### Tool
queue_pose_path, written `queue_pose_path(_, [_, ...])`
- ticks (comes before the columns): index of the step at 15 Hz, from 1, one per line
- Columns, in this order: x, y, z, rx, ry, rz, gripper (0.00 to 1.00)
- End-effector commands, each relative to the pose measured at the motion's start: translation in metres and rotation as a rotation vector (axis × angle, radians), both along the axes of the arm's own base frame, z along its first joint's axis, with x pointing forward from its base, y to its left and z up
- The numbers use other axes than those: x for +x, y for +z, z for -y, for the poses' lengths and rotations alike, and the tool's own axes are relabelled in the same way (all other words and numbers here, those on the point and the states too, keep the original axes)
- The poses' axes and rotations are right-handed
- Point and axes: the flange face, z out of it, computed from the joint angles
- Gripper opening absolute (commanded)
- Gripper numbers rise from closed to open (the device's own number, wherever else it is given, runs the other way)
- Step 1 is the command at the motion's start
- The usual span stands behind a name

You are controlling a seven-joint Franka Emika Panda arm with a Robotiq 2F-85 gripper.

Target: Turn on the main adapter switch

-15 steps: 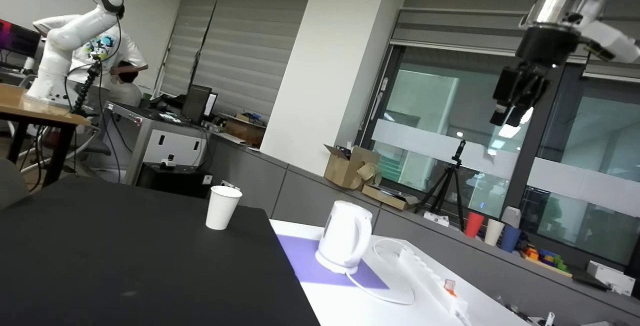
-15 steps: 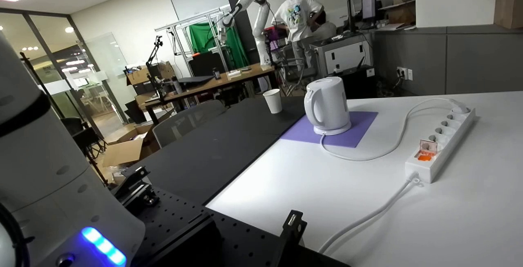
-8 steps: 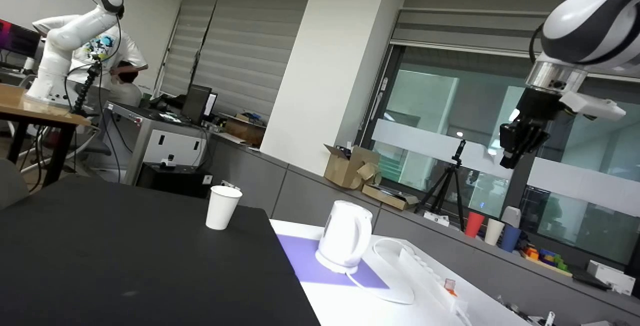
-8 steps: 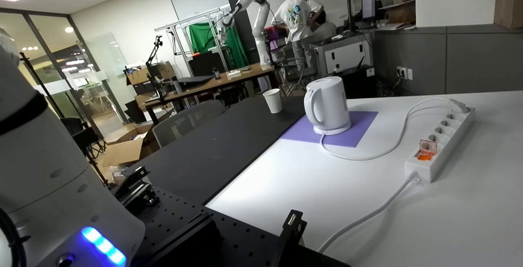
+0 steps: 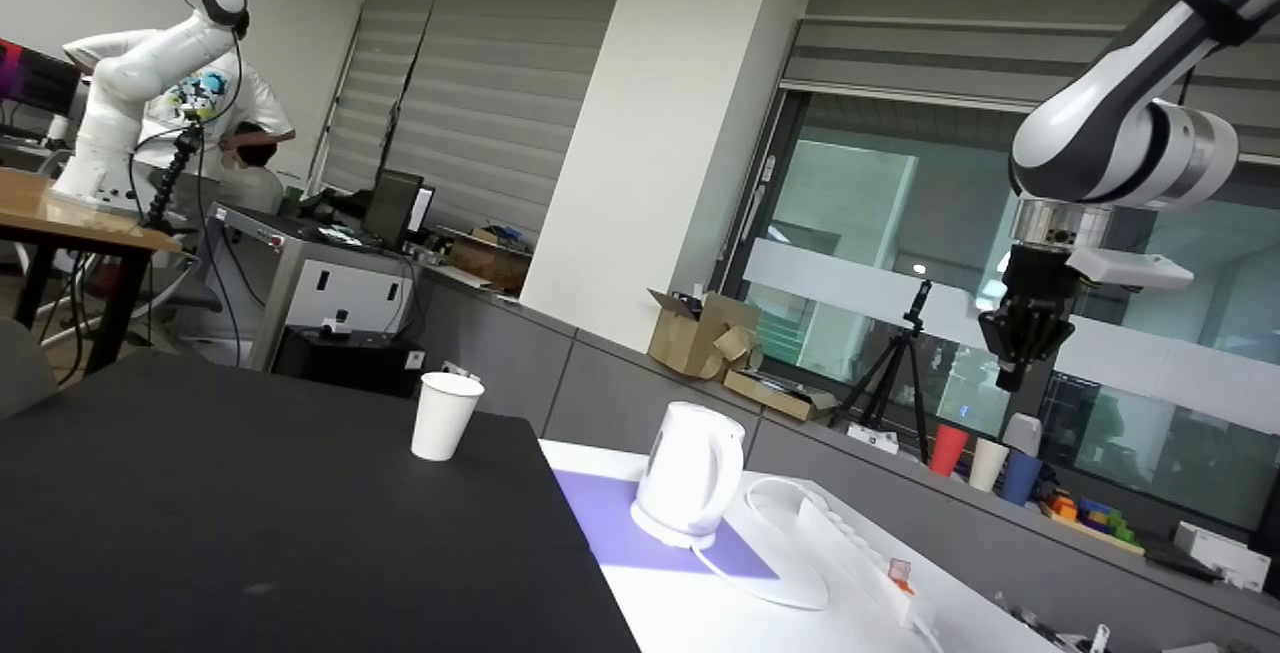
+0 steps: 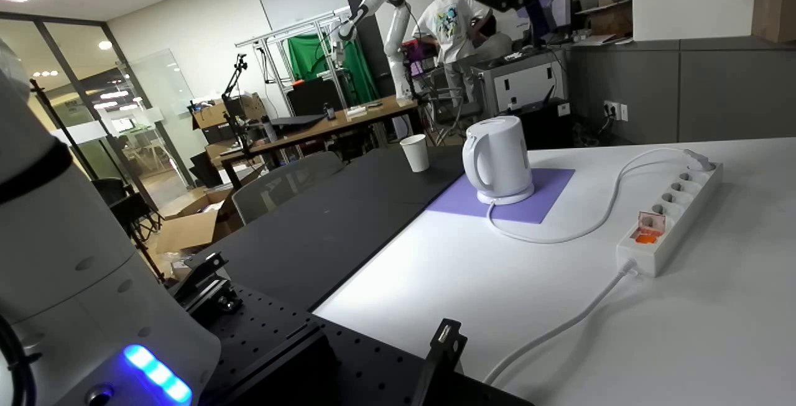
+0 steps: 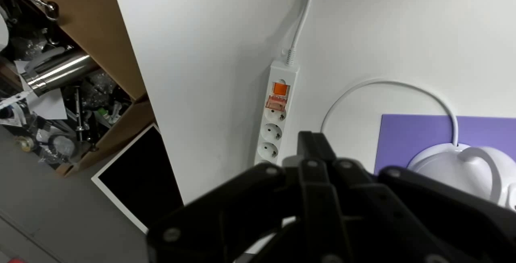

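Note:
The adapter, a long white power strip (image 6: 681,213), lies on the white table in both exterior views. Its main switch (image 7: 280,89) is orange and sits at the end where the supply cord enters. Beside the switch, a clear reddish cover (image 7: 276,104) is swung back over the first socket. My gripper (image 5: 1013,378) hangs high above the table, well clear of the strip. In the wrist view its fingertips (image 7: 308,142) are pressed together with nothing between them, just right of the sockets. The gripper's body hides the strip's far end there.
A white jug (image 6: 497,157) stands on a purple mat (image 6: 550,198), its cord (image 6: 575,239) looping to the strip's far plug. A white paper cup (image 5: 446,418) is on the black table (image 5: 300,523). Beyond the white table's edge lies a cardboard box (image 7: 105,49) of oddments.
My gripper has come down and its fingers have closed together. It has moved further over the table, rightward in an exterior view. The adapter, jug and cup have stayed put.

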Motion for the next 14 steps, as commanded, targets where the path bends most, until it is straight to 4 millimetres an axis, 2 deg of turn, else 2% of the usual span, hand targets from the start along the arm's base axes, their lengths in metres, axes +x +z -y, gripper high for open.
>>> queue_pose_path(1, [0.0, 0.001, 0.0, 0.0, -0.001, -0.001, 0.01])
queue_pose_path(9, [0.001, 0.004, 0.001, -0.001, -0.002, 0.001, 0.0])
queue_pose_path(12, [0.023, -0.022, 0.016, -0.023, -0.025, 0.013, 0.0])
queue_pose_path(14, [0.04, -0.057, 0.027, -0.02, -0.045, -0.008, 0.0])
